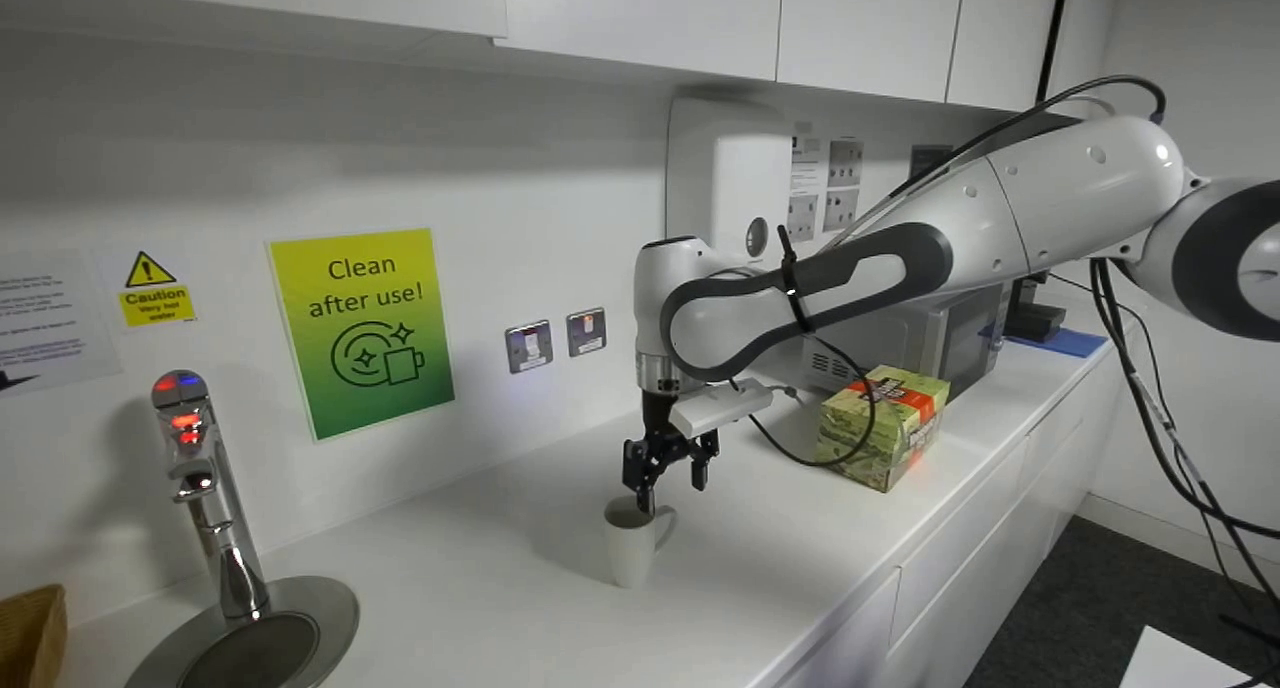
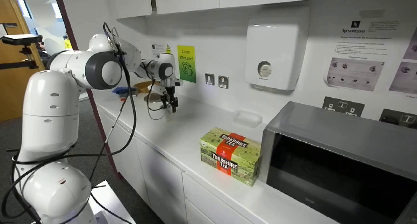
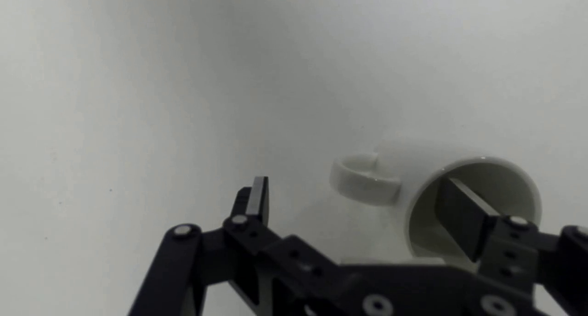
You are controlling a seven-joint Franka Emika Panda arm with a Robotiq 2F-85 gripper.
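The claw is hanging wide over the mug, which is standing upright on the bench; one finger is pointing into the mouth, the handle lying below the gap.

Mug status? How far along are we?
Done, it seems: gripper positioned at the mug, jaws open. In hand: apparently the grasp; one finger overlaps the mug's mouth in the wrist view. Left: likely closing on the mug, which stands ungripped on the counter.
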